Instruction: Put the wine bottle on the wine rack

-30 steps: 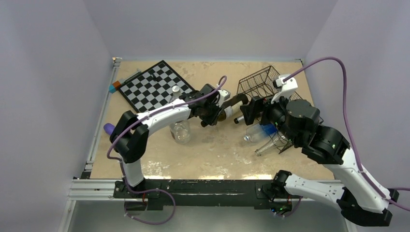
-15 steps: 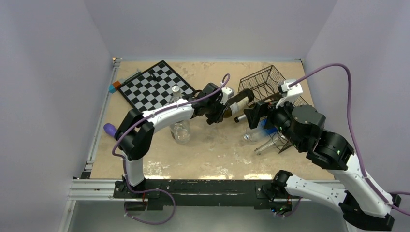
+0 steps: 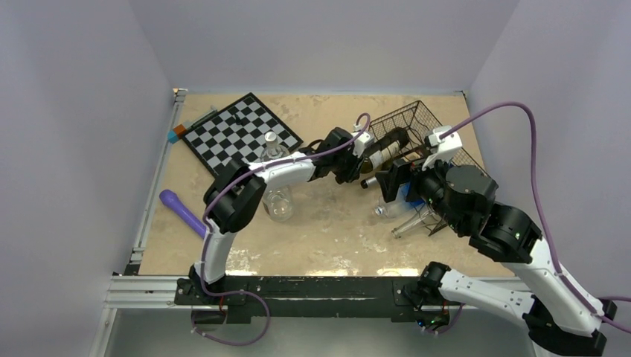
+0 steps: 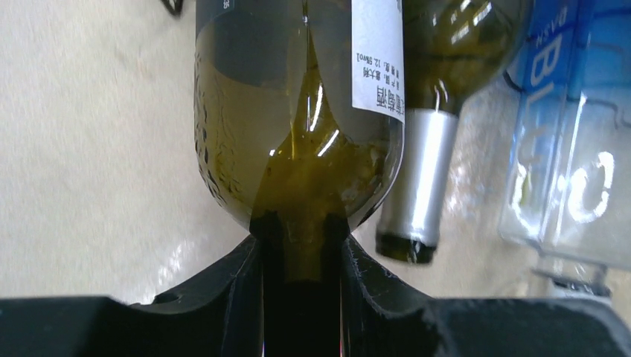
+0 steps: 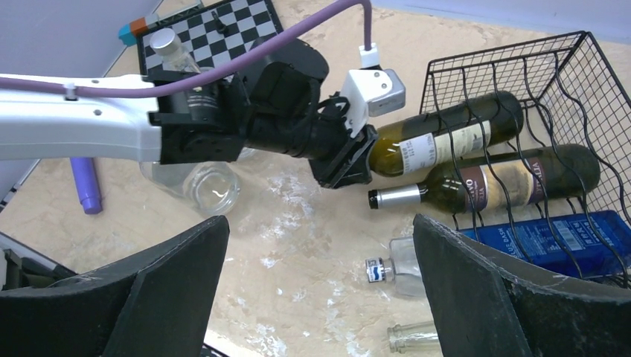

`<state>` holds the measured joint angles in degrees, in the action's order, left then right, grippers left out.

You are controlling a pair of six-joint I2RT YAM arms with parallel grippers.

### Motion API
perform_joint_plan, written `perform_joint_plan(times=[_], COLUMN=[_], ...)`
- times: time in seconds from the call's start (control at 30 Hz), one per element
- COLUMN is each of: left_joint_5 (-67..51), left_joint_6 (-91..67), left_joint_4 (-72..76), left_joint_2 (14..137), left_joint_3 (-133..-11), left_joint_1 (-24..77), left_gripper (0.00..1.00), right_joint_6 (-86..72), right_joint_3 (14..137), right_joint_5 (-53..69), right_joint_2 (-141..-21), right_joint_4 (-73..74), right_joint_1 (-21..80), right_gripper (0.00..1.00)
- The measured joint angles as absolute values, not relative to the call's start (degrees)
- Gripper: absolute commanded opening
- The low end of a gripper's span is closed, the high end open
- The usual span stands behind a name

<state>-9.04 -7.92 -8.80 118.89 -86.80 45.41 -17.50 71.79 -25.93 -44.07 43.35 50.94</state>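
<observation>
Neck clamped in the left hand (image 5: 350, 160), the dark green glass wine bottle (image 5: 446, 139) lies partway in the black wire rack (image 5: 569, 78) — release remains; right hand (image 3: 391, 181) spread.

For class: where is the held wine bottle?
Top view, right of centre: the wine bottle reaches into the wine rack, its neck in the left tool.

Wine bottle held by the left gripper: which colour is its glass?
Olive-green wine bottle, best in left wrist view.

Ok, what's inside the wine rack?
Four bottles: the wine bottle in the left gripper, a second wine bottle beside it, then a blue bottle and a clear glass one. The right gripper's finger covers the wine rack's near end.
</observation>
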Motion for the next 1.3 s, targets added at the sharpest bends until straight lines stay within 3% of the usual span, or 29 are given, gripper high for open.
perform_joint_plan(times=[0.8,1.13,1.3], left_joint_5=[-8.3,-7.9,-7.2], left_joint_6=[-3.9,-5.8,-7.3], left_joint_4=[-6.6,-8.8,-8.3], left_joint_2=[136.3,137.7,138.0], left_joint_3=[-107.7,-110.9,-112.4], left_joint_1=[45.6,45.6,45.4], left_gripper=[0.0,0.5,0.6], right_joint_6=[-19.0,-19.3,-19.2], right_joint_3=[70.9,70.9,70.9], right_joint_5=[-26.0,-26.3,-26.5], right_joint_2=[-43.5,-42.3,-42.3], right_joint_4=[48.0,49.2,49.3], right_joint_1=[50.9,50.9,50.9], right_gripper=[0.99,0.97,0.97])
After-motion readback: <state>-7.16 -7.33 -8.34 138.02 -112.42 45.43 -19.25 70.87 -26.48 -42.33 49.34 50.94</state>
